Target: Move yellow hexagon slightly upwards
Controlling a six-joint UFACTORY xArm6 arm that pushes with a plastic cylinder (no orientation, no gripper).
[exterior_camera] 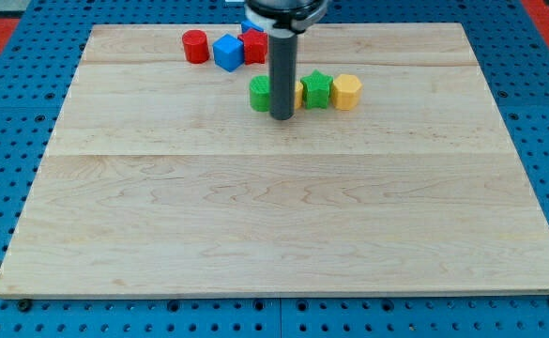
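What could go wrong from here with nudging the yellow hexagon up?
1. My tip sits left of the yellow hexagon, down by the green block and a mostly hidden yellow block; pushing now moves those.
2. The green star touches the hexagon, so it may get dragged along.

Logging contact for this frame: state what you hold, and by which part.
Nothing is held. My tip has no jaws; it stands low in front of the row, between the green block and green star.

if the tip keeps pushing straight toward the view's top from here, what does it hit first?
Likely the yellow block half hidden behind the rod, just above my tip, between the green block and green star. Depth unclear; contact can't be confirmed.
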